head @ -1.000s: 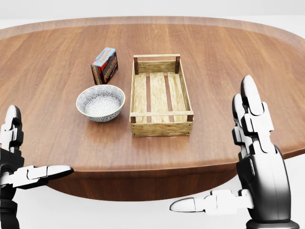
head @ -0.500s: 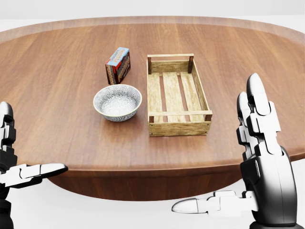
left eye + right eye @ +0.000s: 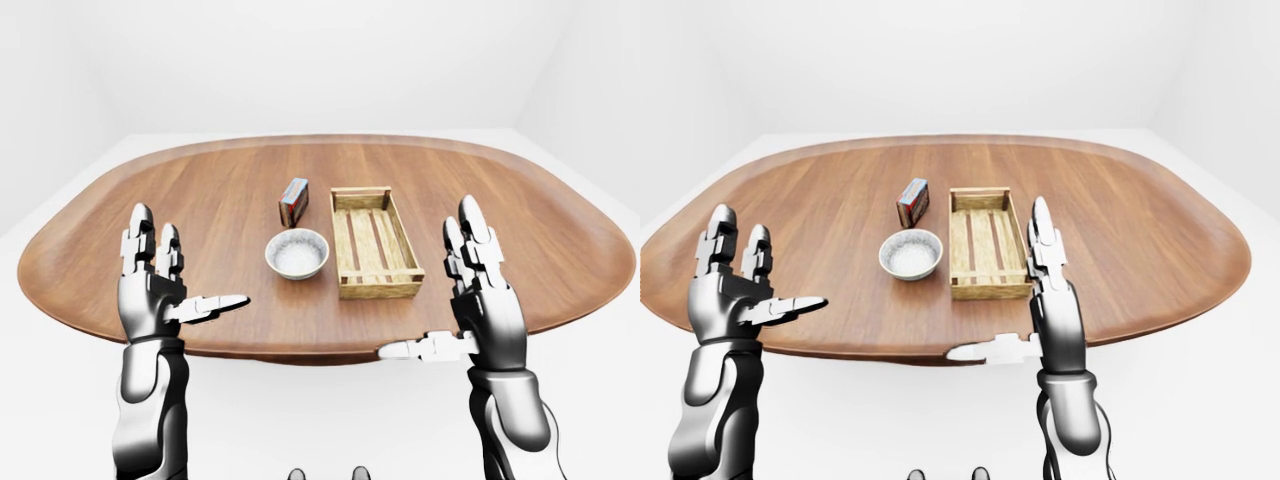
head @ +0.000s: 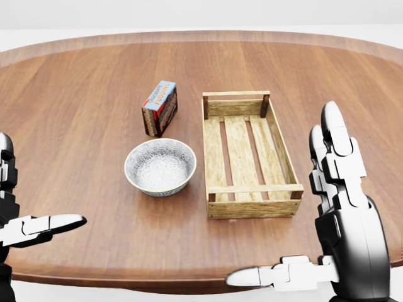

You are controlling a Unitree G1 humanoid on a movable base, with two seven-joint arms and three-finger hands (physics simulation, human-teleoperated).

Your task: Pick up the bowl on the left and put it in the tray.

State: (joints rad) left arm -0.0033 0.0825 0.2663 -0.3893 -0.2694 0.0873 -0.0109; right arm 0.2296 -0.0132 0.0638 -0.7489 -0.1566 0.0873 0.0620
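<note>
Approach step — both hands, left hand and right hand, hover splayed and empty; next, the left must reach the bowl beside the tray.

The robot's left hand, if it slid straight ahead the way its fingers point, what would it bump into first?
Probably nothing. The left hand, open, points up the brown oval wooden table, well left of the patterned white bowl and small red box. Depth is uncertain.

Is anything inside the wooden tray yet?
No. The tray holds nothing; only its slatted floor shows, with the table visible through the gaps. The bowl sits outside, beside its left wall. The near wall's inner foot is hidden.
</note>
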